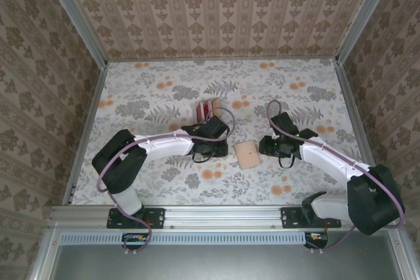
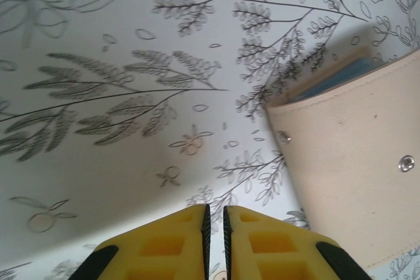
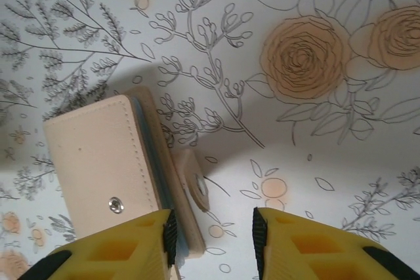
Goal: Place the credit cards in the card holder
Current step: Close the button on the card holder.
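Two grippers flank the wallet (image 1: pixel 248 154), which lies folded on the table (image 1: pixel 164 90) between them. The right gripper (image 3: pixel 213 240) hangs low over it, jaws partly apart and holding nothing. The wallet's stitched edge lies below the fingers (image 3: pixel 118 254), and its snap tab (image 3: pixel 195 188) pokes out to the side. The left gripper (image 2: pixel 214 237) is all but closed on nothing, over bare table, with the wallet just to its right. Cards (image 1: pixel 207 108), red and tan, sit just beyond the left gripper.
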{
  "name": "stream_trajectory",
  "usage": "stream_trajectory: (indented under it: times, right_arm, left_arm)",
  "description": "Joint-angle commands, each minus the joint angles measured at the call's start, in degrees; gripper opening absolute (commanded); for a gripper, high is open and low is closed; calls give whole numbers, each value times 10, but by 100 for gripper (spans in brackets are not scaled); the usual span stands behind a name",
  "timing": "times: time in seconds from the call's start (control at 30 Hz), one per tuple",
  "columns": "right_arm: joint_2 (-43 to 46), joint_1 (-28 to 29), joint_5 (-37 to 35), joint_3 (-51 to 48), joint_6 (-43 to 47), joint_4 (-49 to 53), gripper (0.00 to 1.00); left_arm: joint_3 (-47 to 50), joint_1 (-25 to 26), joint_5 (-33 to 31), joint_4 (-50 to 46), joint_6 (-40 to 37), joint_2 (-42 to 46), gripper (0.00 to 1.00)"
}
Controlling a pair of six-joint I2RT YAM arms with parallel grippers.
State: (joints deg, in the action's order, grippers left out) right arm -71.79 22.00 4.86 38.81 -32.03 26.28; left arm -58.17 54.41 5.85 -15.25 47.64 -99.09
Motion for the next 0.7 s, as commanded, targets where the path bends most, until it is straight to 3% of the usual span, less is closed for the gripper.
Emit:
stream_trajectory:
  times: [0.0,0.13,0.67]
  right_arm:
    - [-8,-12,38,-2,4,-36,36]
    - [-18,-27,46,6,17,-38,29]
    - [-45,-33,54,21,36,-23,22]
  left_arm:
    - [-38,7,27,-17,-24,-26,17]
    - [-59,12,38,-24,-26,-48,17]
    - [-83,14,51,-34,-31,-75,18]
